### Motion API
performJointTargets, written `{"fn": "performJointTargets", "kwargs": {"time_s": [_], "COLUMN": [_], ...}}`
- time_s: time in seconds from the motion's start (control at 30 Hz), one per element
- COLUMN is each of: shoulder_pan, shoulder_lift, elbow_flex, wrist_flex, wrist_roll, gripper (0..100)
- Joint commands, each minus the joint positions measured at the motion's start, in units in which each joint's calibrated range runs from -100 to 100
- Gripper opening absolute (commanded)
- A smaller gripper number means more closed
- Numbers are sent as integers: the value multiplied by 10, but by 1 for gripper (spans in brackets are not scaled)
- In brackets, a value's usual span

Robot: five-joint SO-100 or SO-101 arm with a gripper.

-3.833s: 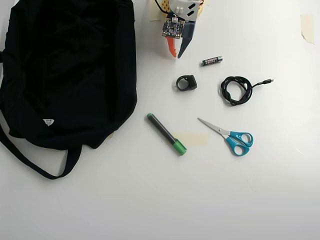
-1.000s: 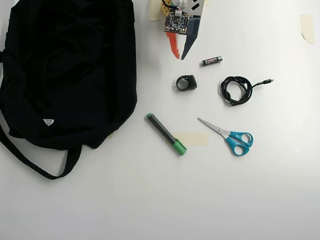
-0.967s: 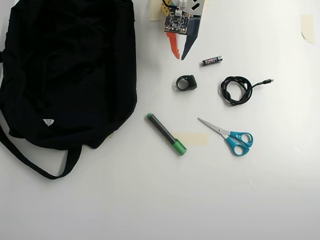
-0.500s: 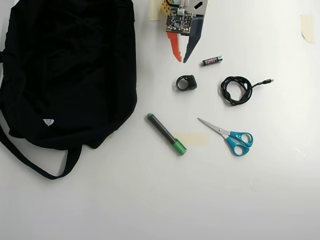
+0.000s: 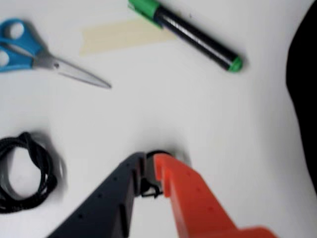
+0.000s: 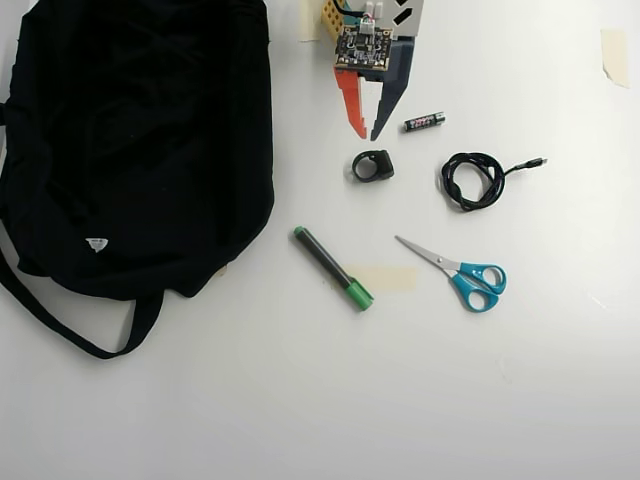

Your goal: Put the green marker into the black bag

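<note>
This looks like a desk at home or a small hobby room set up for robot practice. The plain white worktop [image 6: 300, 400] carries everyday things. Near the blue-handled metal scissors [image 6: 462, 275] lie a coiled black cable [image 6: 472, 180] and a small black battery [image 6: 423, 122]. Bits of pale yellow paper tape [image 6: 385, 277] are stuck to the worktop beside the scissors.

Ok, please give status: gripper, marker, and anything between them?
Gripper empty, slightly open, at table's far edge. Green marker flat on the table, right of the black bag. Small black ring lies between gripper and marker.
</note>
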Motion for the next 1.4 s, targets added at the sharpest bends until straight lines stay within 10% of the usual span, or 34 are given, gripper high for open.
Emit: {"fn": "performJointTargets", "kwargs": {"time_s": [0.0,1.37], "shoulder_pan": [-5,-15], "shoulder_lift": [26,304], "elbow_flex": [-54,-336], "wrist_flex": [-18,-169], "wrist_roll": [1,1], "gripper": [2,2]}}
